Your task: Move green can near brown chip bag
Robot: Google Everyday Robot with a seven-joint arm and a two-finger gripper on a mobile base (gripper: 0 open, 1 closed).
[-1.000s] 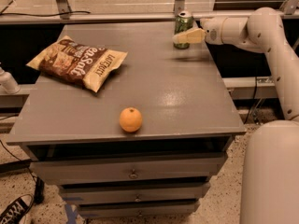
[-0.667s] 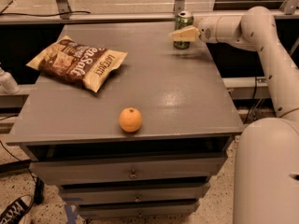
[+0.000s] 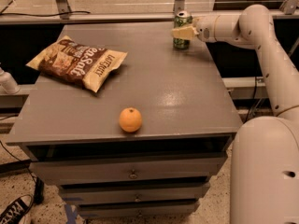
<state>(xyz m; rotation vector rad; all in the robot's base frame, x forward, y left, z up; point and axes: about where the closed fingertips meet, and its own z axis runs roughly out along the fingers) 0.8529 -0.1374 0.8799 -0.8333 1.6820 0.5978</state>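
The green can [image 3: 182, 42] stands upright at the far right of the grey table [image 3: 187, 101], near its back edge. My gripper [image 3: 183, 32] reaches in from the right and is closing around the can's middle, with one pale finger [image 3: 180, 33] across its front. The can rests on the table. The brown chip bag [image 3: 77, 62] lies flat at the table's far left, well apart from the can.
An orange [image 3: 130, 120] sits near the table's front edge, left of centre. My white arm [image 3: 261, 41] runs along the table's right side. Drawers [image 3: 133, 174] are below the top. A metal rail [image 3: 117, 17] and posts stand behind the table.
My gripper has moved a little, staying level with the can's middle. The can, bag and orange have stayed in place.
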